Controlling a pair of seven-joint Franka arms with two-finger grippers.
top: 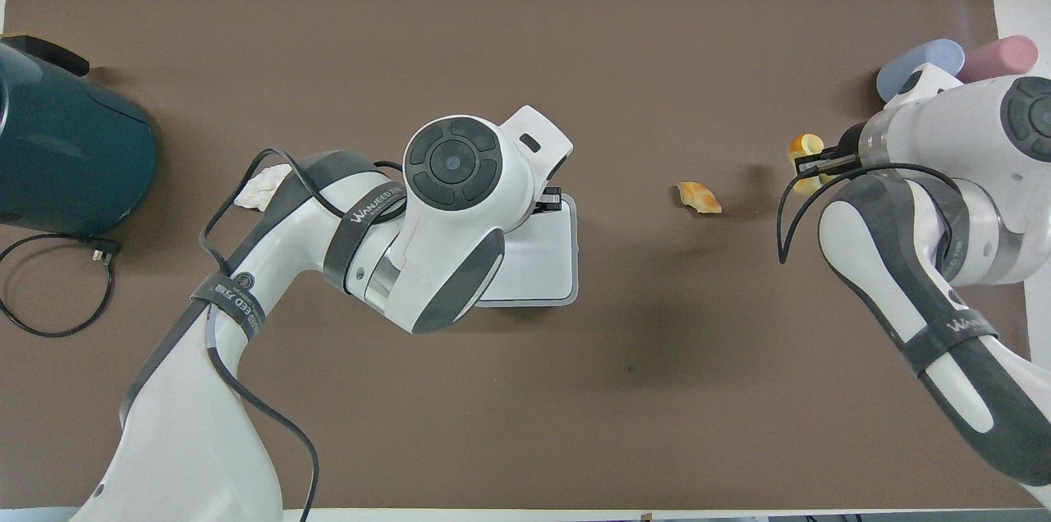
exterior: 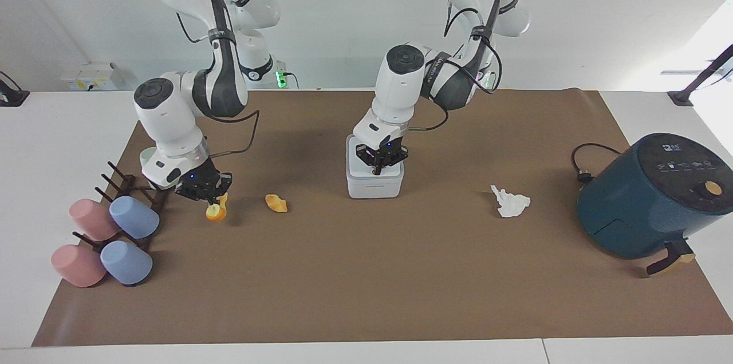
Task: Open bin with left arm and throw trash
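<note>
The bin (exterior: 375, 185) (top: 542, 259) is a pale square box in the middle of the mat, with its lid down. My left gripper (exterior: 377, 167) (top: 548, 198) is shut, with its tips pointing down at the lid's edge farther from the robots. My right gripper (exterior: 212, 198) (top: 814, 164) is shut on the yellow wedge of trash (exterior: 216, 211) (top: 803, 148) and holds it just above the mat. The orange peel bit (exterior: 276, 202) (top: 699, 197) lies between that gripper and the bin. The white tissue (exterior: 511, 202) (top: 261, 185) lies toward the left arm's end.
A dark teal air fryer (exterior: 653, 192) (top: 66, 153) with its cable (top: 49, 284) stands at the left arm's end. Pastel cups (exterior: 133, 216) (top: 920, 66) and a dark rack (exterior: 123, 186) sit at the right arm's end, close to the right gripper.
</note>
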